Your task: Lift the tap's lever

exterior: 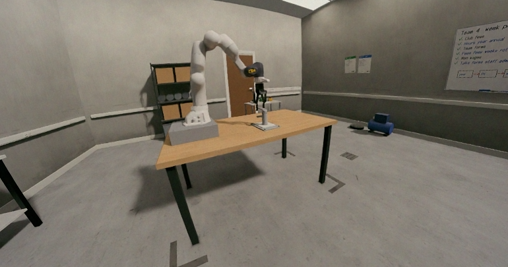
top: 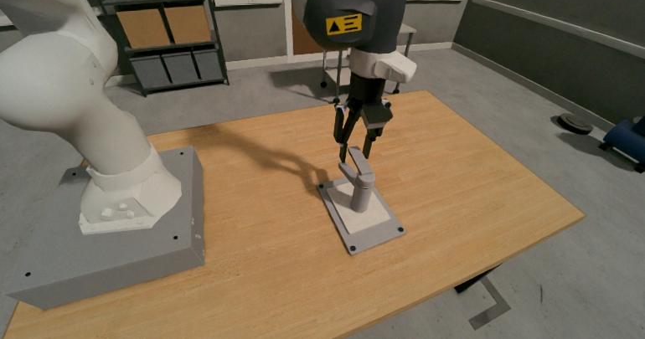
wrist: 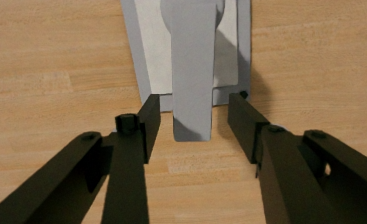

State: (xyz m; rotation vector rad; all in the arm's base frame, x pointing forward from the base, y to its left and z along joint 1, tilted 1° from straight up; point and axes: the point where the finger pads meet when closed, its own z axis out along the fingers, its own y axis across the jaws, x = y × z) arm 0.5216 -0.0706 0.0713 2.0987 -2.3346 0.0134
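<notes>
A grey tap [top: 361, 190] stands upright on a grey base plate [top: 361, 217] in the middle of the wooden table. Its flat lever [top: 359, 158] slants up toward the far side. My gripper [top: 354, 152] hangs straight down over the lever's free end, one finger on each side of the tip. In the wrist view the lever [wrist: 193, 85] runs down the middle, and its tip lies between my gripper's fingers with a gap on both sides. The fingers are partly open and touch nothing. The tap [exterior: 264, 117] and gripper [exterior: 260, 101] show small in the exterior view.
My arm's grey pedestal [top: 112, 237] sits at the table's left end. A shelf rack [top: 162, 29] stands behind the table and a blue machine [top: 627, 138] lies on the floor at the right. The table's edges are far from the tap.
</notes>
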